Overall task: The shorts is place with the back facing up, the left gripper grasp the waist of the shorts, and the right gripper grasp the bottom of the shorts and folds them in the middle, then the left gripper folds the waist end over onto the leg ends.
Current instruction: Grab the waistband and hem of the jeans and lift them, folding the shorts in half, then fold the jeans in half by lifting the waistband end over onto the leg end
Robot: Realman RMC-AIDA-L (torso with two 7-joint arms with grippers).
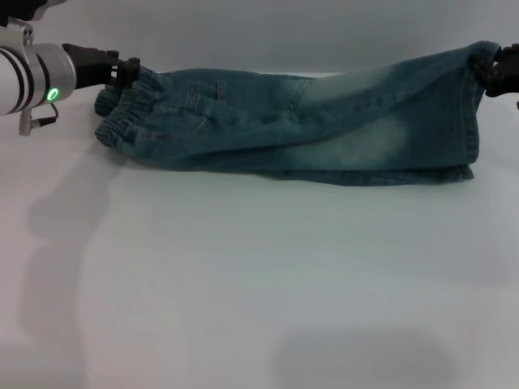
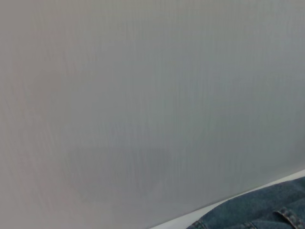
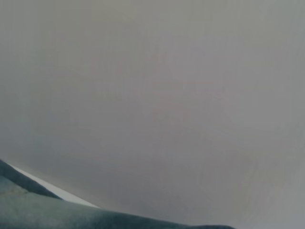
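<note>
Only the head view shows both grippers; each wrist view catches just a strip of denim against the pale table (image 1: 243,284). The shorts (image 1: 324,130) are stretched out across the far part of the table, long axis running side to side, folded lengthwise. The gathered waistband (image 1: 122,113) points toward the left gripper (image 1: 130,71), whose fingers are clamped on it. The leg ends (image 1: 470,113) point the other way, where the right gripper (image 1: 491,74) pinches their top corner, lifting it slightly.
</note>
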